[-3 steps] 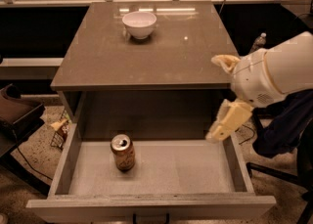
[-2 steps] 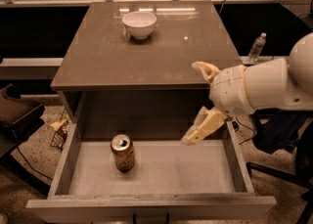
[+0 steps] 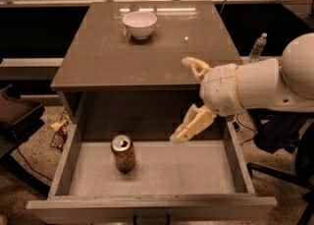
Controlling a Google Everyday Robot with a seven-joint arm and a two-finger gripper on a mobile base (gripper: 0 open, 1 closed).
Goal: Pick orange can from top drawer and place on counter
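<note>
The top drawer (image 3: 167, 172) stands pulled open below the front edge of the counter (image 3: 147, 59), its pale floor exposed. The orange can (image 3: 123, 153) stands upright on the drawer floor, left of centre, silver top and pull tab facing up, clear of all four walls. On the counter, toward the rear and slightly left of centre, sits a white bowl (image 3: 140, 24), well apart from the can. Right of centre, the gripper (image 3: 178, 100) hangs in front of the counter's front edge, over the rear right part of the drawer. Its two yellowish fingers (image 3: 192, 126) are spread wide, the upper one level with the counter's edge and the lower one angled down into the drawer. They hold nothing and are well apart from the can on their left. The white arm (image 3: 260, 84) enters from the right. Beyond the counter's right side stands a clear water bottle (image 3: 257, 48).
</note>
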